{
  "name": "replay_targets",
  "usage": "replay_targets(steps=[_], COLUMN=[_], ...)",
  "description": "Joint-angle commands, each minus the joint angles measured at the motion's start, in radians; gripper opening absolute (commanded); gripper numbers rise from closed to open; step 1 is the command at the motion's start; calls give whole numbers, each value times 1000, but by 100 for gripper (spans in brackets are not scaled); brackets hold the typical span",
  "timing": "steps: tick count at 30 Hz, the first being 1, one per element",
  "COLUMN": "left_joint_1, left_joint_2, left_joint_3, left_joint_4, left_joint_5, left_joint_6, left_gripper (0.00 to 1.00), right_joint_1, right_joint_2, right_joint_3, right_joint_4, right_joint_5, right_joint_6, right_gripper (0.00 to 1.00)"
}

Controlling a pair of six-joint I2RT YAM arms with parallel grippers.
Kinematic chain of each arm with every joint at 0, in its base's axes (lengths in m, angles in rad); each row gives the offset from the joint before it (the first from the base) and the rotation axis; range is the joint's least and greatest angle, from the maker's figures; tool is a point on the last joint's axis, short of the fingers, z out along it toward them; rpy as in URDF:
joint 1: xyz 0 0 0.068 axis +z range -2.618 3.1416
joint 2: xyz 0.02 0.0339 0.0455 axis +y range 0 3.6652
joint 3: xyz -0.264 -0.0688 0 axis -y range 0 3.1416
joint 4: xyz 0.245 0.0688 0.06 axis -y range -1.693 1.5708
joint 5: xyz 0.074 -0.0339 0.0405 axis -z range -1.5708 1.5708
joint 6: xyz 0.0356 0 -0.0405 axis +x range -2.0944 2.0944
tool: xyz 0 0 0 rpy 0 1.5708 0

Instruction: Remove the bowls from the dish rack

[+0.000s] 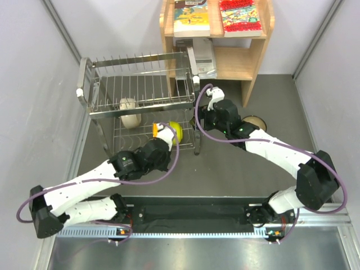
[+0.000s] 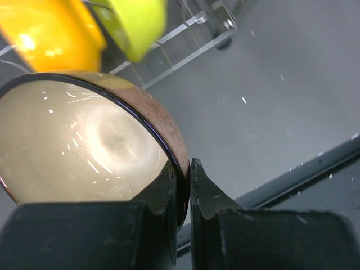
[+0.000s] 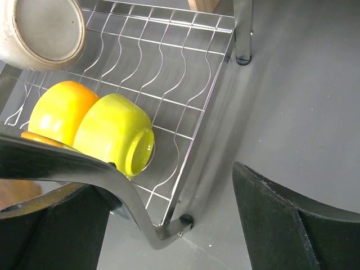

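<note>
left gripper (image 2: pixel 185 171) is clamped on the rim of the pinkish-brown bowl (image 2: pixel 95 140), one finger inside and one outside. The bowl is at the front edge of the dish rack (image 3: pixel 185 84) lower tier, just beside the orange bowl (image 2: pixel 45 34) and yellow-green bowl (image 2: pixel 138 22); can't tell if it rests on the wire. right gripper (image 3: pixel 194 202) is wide open and empty near the rack's corner post. Risks: a rim-only pinch (glaze looks slick) could let the bowl pivot or slip on lift, a careless pull-out may clip the orange bowl or wire, and the arms are close enough to foul.

text: none legible | book covers (image 1: pixel 191 17) on shelf (image 1: pixel 254 63): print too small to read
</note>
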Motion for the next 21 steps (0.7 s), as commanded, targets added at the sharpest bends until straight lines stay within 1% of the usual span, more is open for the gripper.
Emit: replay_targets(steps=[1, 4, 6, 10, 15, 21], left_joint_1=[-62, -107, -139, -167, -197, -262], left_joint_2=[62, 172, 216, 304, 390, 499], left_joint_3=[75, 109, 130, 164, 202, 260], left_joint_4=[122, 148, 153, 200, 223, 254], left_joint_5=[-6, -12, -29, -33, -35, -43], left_joint_6=[8, 21, 27, 39, 44, 45], left_gripper=[0, 0, 0, 0, 0, 0], right_joint_1=[-14, -14, -14, -17, -34, -51], right_joint_2=[7, 42, 47, -63, -235, -328], right_joint_3=[34, 73, 92, 34, -28, -37], right_joint_4=[51, 28, -15, -38, -125, -234], right_joint_5=[54, 48, 46, 66, 109, 145], right_joint_6=[-8, -29, -38, -31, -31, -45], right_gripper=[82, 83, 84, 85, 85, 86])
